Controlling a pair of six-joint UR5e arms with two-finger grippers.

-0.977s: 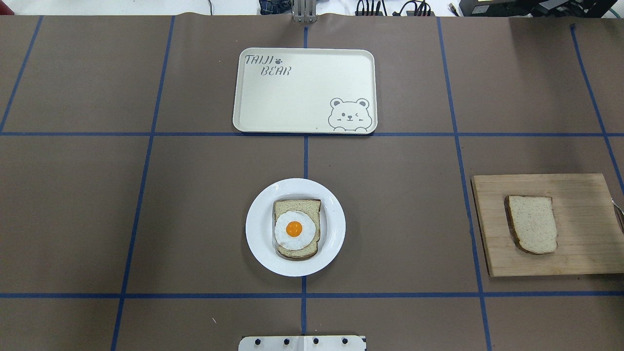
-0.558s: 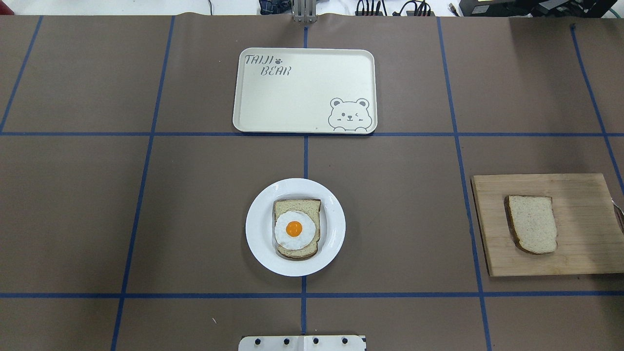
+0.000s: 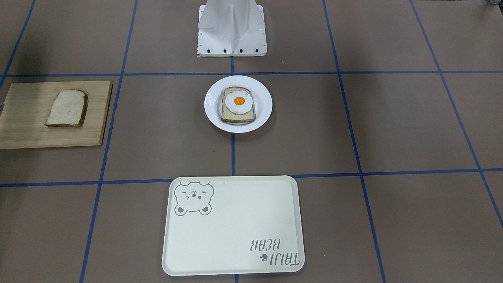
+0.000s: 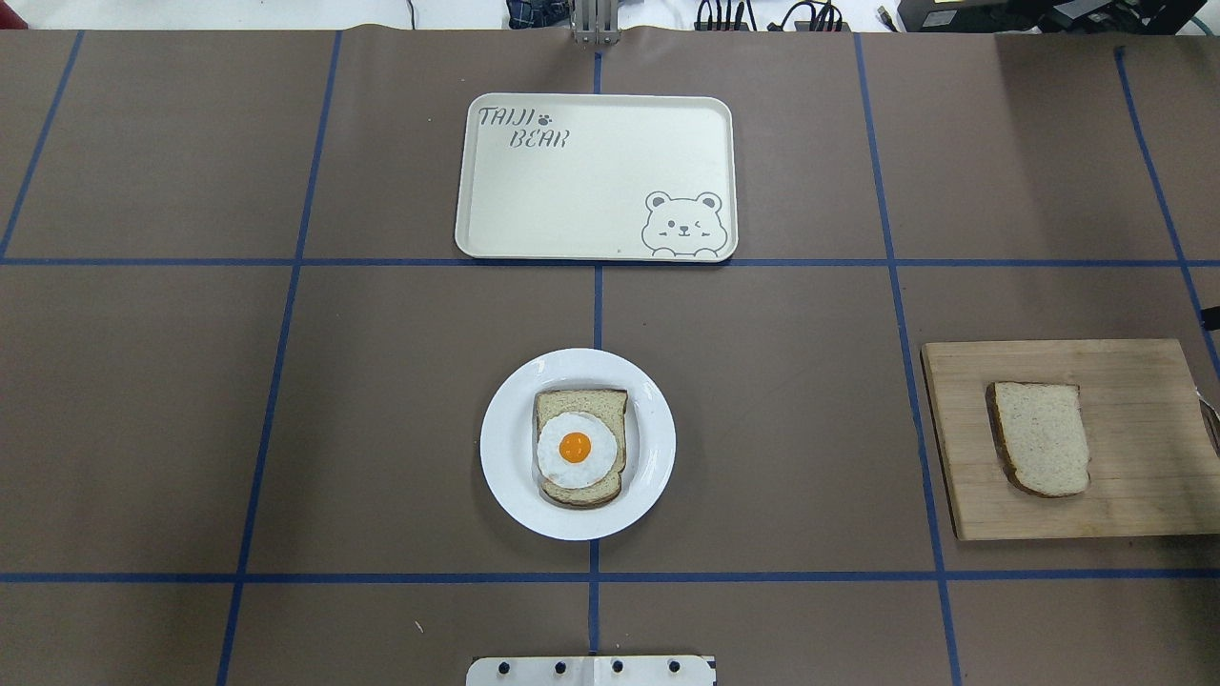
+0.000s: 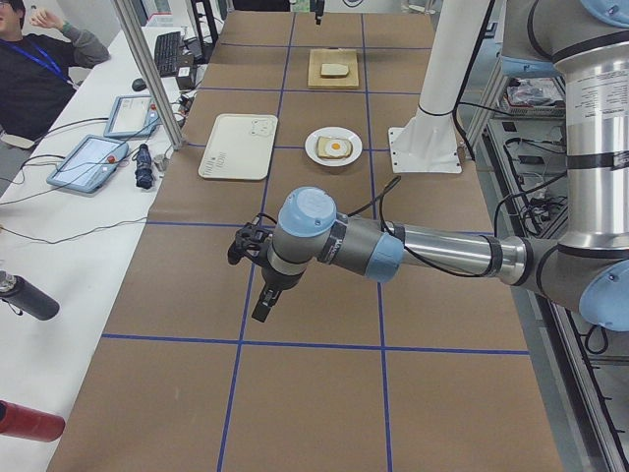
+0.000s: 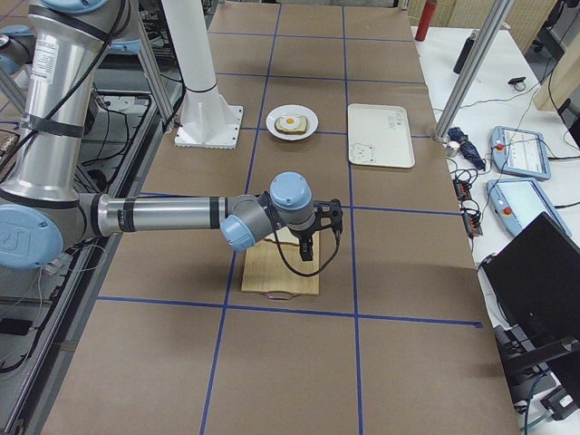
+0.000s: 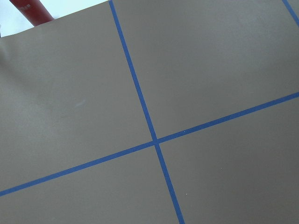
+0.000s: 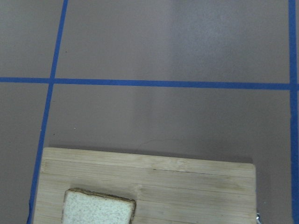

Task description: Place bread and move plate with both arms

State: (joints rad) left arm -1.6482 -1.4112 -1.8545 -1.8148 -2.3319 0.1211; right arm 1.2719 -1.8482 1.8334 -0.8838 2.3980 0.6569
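The plain bread [image 4: 1041, 438] lies flat on a wooden cutting board [image 4: 1134, 476] at the table's right; it also shows in the front view [image 3: 67, 108] and the right wrist view [image 8: 99, 207]. The white plate [image 4: 505, 476] sits in the middle and carries a slice topped with a fried egg [image 4: 577, 448]. My right gripper [image 6: 306, 249] hangs above the board near the bread; it is open. My left gripper [image 5: 263, 307] hangs over bare table far to the left of the plate; it is open.
A cream tray with a bear drawing [image 4: 572, 191] lies beyond the plate. The white robot base [image 3: 232, 31] stands on the near side of the plate. Blue tape lines grid the brown table. A red bottle [image 7: 28, 9] lies off the table's left end.
A small dark part has come in at the right edge of the overhead view, above the cutting board. Bread, plate and tray have not moved.
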